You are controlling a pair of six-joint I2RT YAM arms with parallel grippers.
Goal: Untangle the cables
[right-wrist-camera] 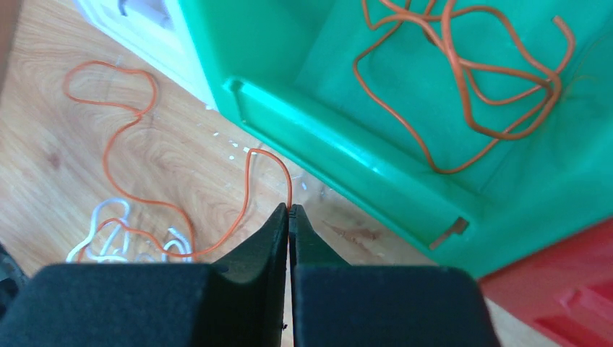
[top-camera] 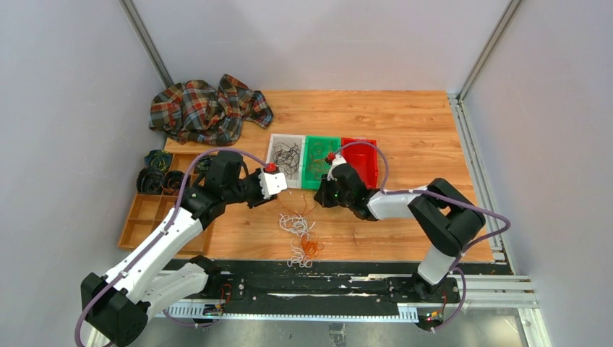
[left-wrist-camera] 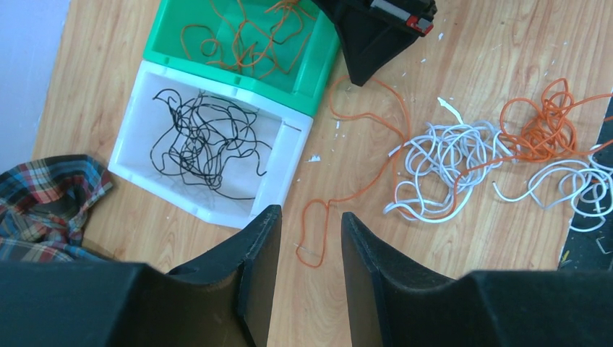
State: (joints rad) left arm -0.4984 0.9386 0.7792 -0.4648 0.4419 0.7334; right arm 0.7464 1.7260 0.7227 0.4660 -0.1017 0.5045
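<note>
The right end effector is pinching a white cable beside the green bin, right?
No, it is an orange cable, not a white one. The right wrist view shows the right end effector pinching it beside the green bin.

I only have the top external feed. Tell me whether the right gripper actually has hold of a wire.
Observer: Yes. The right gripper is shut on one thin orange wire, pinched at the very fingertips.
Operator: Report where that wire trails.
Observer: It runs across the wooden table and crosses the loose white wires.
Operator: Now give me the left gripper.
Observer: The left gripper is open and holds nothing.
</note>
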